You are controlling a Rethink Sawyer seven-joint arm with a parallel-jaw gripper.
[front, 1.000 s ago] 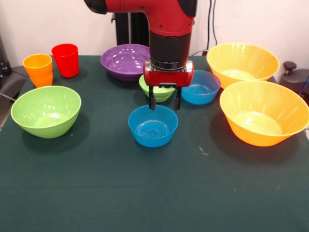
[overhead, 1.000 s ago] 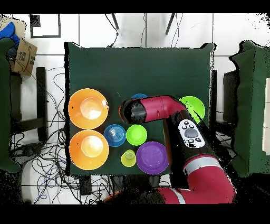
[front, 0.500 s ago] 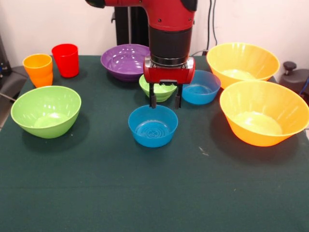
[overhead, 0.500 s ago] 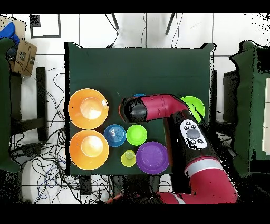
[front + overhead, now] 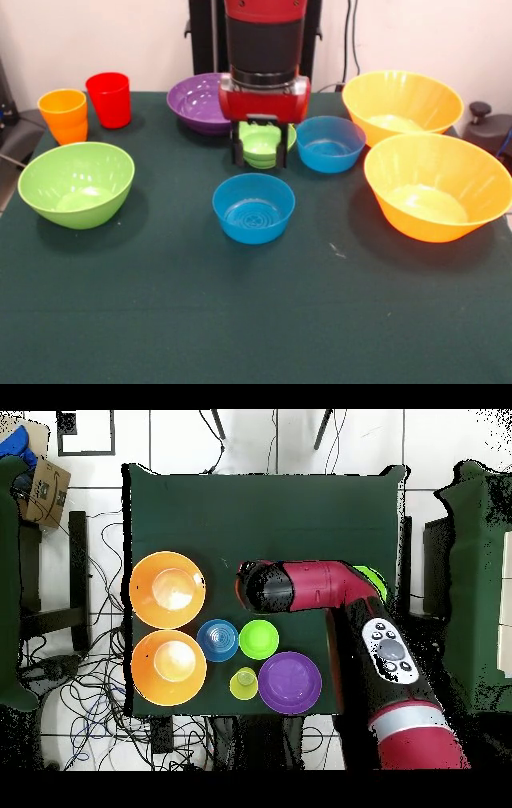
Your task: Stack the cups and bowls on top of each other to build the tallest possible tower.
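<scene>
The claw point(image 5: 260, 152) hangs at the upper middle of the frame with its fingers apart, one on each side of the small green bowl point(image 5: 262, 146); whether they touch it I cannot tell. One small blue bowl point(image 5: 254, 208) stands alone at the centre of the tabletop point(image 5: 240, 320), the other point(image 5: 330, 144) just right of the green one. No bowl is stacked; the cups, orange point(image 5: 63, 115) and red point(image 5: 109, 99), stand upper left.

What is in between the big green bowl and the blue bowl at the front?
Nothing. In the front view, only bare dark cloth lies between the big green bowl and the front blue bowl.
</scene>
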